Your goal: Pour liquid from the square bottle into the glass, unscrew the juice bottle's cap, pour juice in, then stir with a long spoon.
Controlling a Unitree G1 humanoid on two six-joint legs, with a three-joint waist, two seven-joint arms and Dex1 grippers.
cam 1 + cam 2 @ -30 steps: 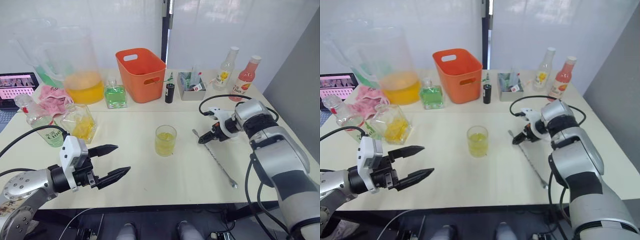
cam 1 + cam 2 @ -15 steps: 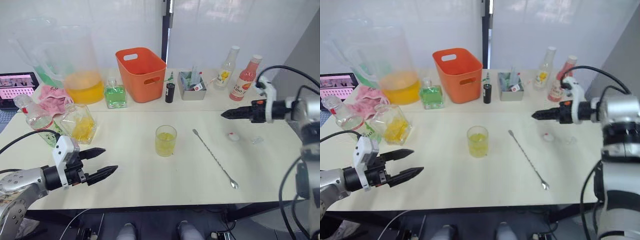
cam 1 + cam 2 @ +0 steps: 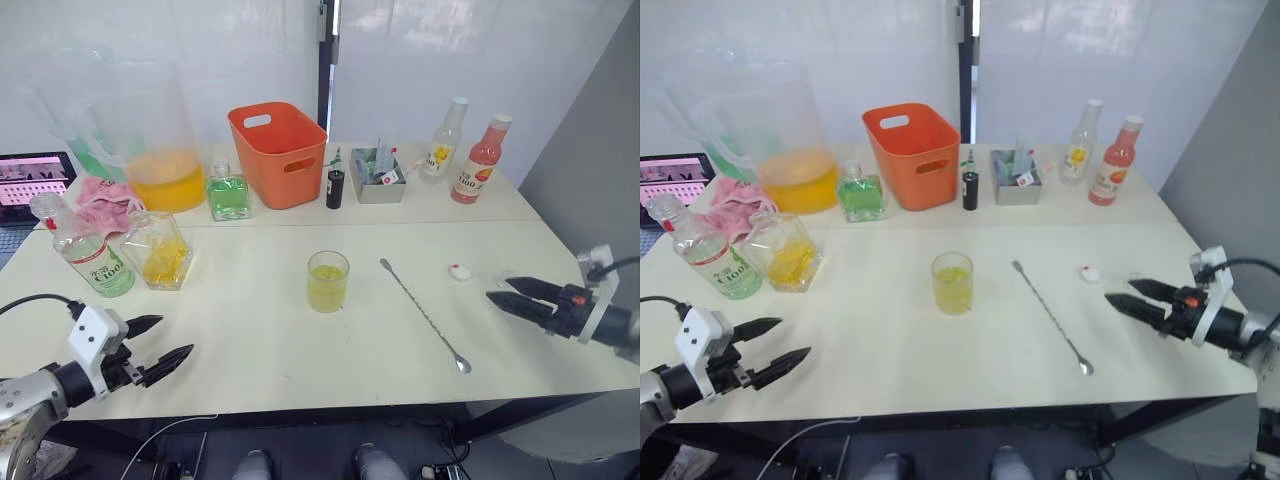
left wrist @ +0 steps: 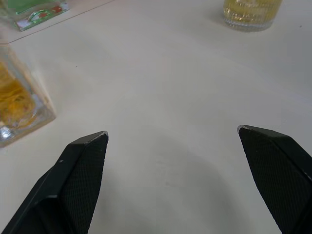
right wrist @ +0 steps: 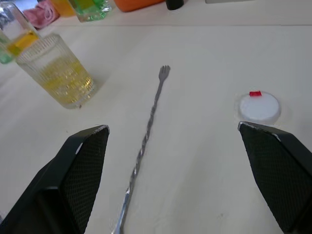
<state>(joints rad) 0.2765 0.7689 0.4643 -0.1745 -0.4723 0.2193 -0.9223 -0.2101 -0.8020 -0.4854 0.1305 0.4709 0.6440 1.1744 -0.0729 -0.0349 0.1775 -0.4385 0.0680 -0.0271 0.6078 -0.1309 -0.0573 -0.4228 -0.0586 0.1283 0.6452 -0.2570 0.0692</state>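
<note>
Head eyes overlook the table point(image 3: 260, 330) (wrists skim it).

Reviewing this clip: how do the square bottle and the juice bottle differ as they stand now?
The square bottle is squat, faceted glass holding yellow liquid; the juice bottle is taller and slimmer, with a green-and-white label and nearly colourless contents. The square bottle has no label. The juice bottle's neck is open, and its white cap lies on the table across from it, past the long spoon. Both stand upright, side by side, near the table's left edge.

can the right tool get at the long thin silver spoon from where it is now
Probably yes: the right tool is open, the long thin silver metal spoon lies flat on bare table, and nothing stands between them; the small white cap sits aside.
</note>
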